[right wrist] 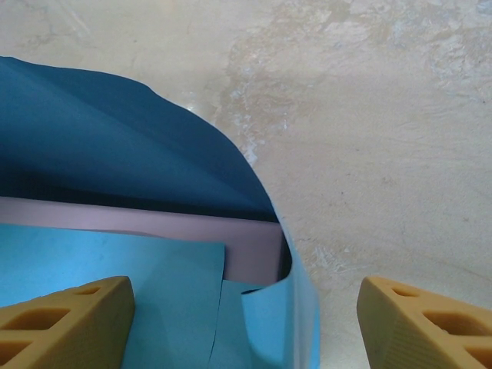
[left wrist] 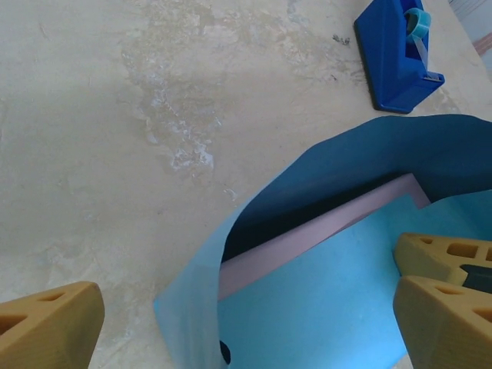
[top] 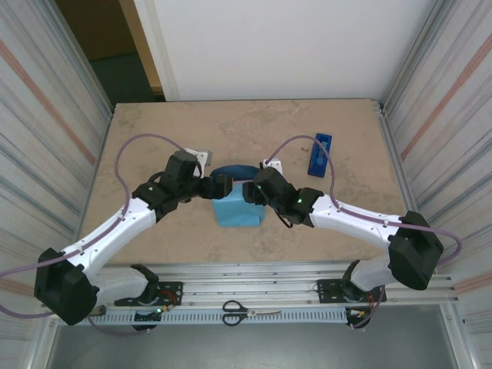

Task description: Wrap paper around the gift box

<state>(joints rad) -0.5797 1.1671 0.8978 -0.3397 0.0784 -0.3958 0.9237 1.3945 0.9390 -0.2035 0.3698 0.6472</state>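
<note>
The gift box (left wrist: 319,234) shows as a pink strip between the paper's folds, and again as a pink strip (right wrist: 192,231) in the right wrist view. The paper (top: 240,211) covers it, sky-blue face (left wrist: 323,300) up, while a navy flap (left wrist: 384,161) arches loose behind the box. My left gripper (left wrist: 246,315) hangs open above the box's left end, its fingers (left wrist: 46,323) well apart. My right gripper (right wrist: 246,307) is open at the right end, one finger (right wrist: 61,323) over the blue top and the other beyond the curled side fold (right wrist: 296,307).
A dark-blue tape dispenser (top: 320,154) lies at the table's back right, also the dispenser (left wrist: 400,54) in the left wrist view. Scissors (top: 247,311) rest on the rail in front of the arm bases. Corrugated walls close both sides of the beige table (top: 154,138).
</note>
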